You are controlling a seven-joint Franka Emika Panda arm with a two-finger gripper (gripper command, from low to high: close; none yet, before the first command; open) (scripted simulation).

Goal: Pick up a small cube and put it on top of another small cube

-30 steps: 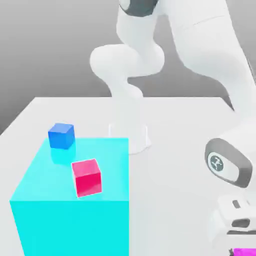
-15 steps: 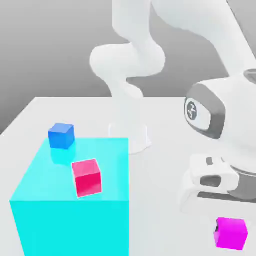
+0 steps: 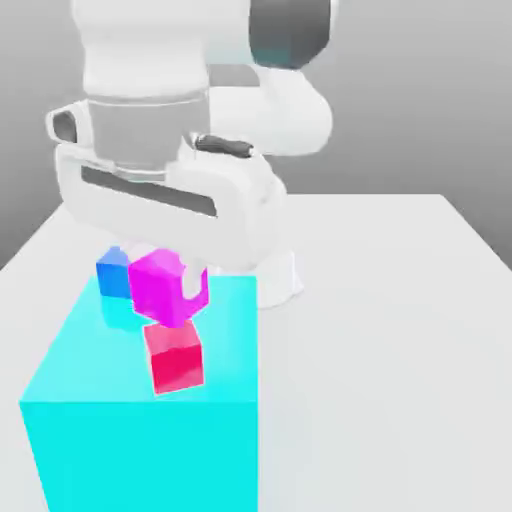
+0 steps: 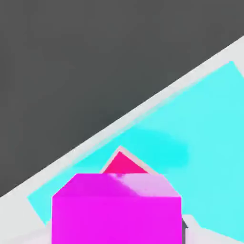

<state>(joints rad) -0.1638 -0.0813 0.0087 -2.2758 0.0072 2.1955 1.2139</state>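
The small magenta cube (image 3: 160, 286) hangs slightly tilted under the white hand, and my gripper (image 3: 170, 296) is shut on it, one white finger (image 3: 202, 288) pressed against its side. Its underside is still a little above the top of the crimson cube (image 3: 178, 366), which stands on the big cyan block (image 3: 140, 440). The magenta cube's weight does not yet rest on the crimson one. In the hand view the magenta cube (image 4: 116, 209) looms close, with a corner of the crimson cube (image 4: 121, 165) peeking out beyond it over the cyan block (image 4: 200, 124).
A small blue cube (image 3: 112, 272) sits at the cyan block's far corner, just behind the hand on the exterior view's left. The white table (image 3: 400, 330) stretches to the exterior view's right. The arm's base (image 3: 280, 275) stands behind the block.
The hand has lifted the magenta cube from the table at the exterior view's lower right and carried it left, over the cyan block to just above the crimson cube.
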